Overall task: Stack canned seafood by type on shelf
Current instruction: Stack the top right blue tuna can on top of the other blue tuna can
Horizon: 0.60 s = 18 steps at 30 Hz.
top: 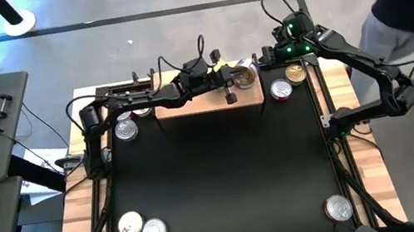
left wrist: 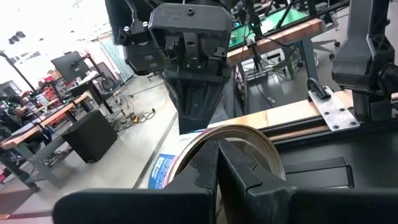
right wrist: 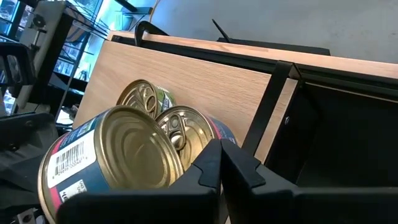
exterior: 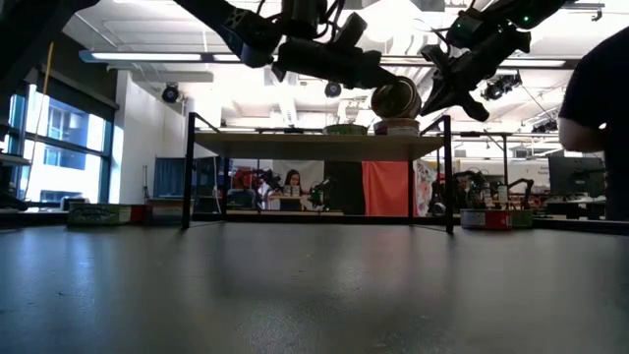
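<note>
No readable words, brand names or numbers anywhere. Only a barcode with tiny illegible digits on the white label panel of the gold-lidded can (right wrist: pixel 118 158). Blurred, unreadable print on a blue and white label (left wrist: pixel 160 172) on the same can.

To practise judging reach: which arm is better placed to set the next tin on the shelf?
Probably left: the left gripper holds a tin tilted just above the shelf's right end, over two tins there. The right gripper waits alongside.
</note>
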Available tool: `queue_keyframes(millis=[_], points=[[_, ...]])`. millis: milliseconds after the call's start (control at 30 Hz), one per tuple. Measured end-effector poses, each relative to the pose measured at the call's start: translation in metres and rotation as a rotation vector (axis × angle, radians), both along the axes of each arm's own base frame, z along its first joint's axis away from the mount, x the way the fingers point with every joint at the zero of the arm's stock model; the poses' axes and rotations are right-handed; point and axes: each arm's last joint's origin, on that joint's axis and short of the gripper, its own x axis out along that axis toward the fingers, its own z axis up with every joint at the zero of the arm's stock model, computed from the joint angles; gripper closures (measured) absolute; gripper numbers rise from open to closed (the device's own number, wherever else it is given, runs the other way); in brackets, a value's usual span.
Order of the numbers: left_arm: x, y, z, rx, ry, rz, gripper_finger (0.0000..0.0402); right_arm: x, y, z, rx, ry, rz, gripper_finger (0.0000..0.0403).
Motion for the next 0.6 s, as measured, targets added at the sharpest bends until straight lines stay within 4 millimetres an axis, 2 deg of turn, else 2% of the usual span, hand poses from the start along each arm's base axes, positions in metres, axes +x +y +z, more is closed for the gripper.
queue_keyframes(millis=[233,467,600], points=[[0.0,0.001,0.004,0.042,-0.035,0.003,0.0401,0.005,0.002,-0.002,0.026,-0.003,0.002,0.0403],[-0.001,0.004,0.004,0.042,-0.033,0.012,0.0402,0.028,0.001,-0.018,0.065,0.032,0.062,0.0403],[-0.001,0.003,0.003,0.036,-0.016,0.011,0.0401,0.033,0.001,-0.02,0.063,0.022,0.076,0.0403]])
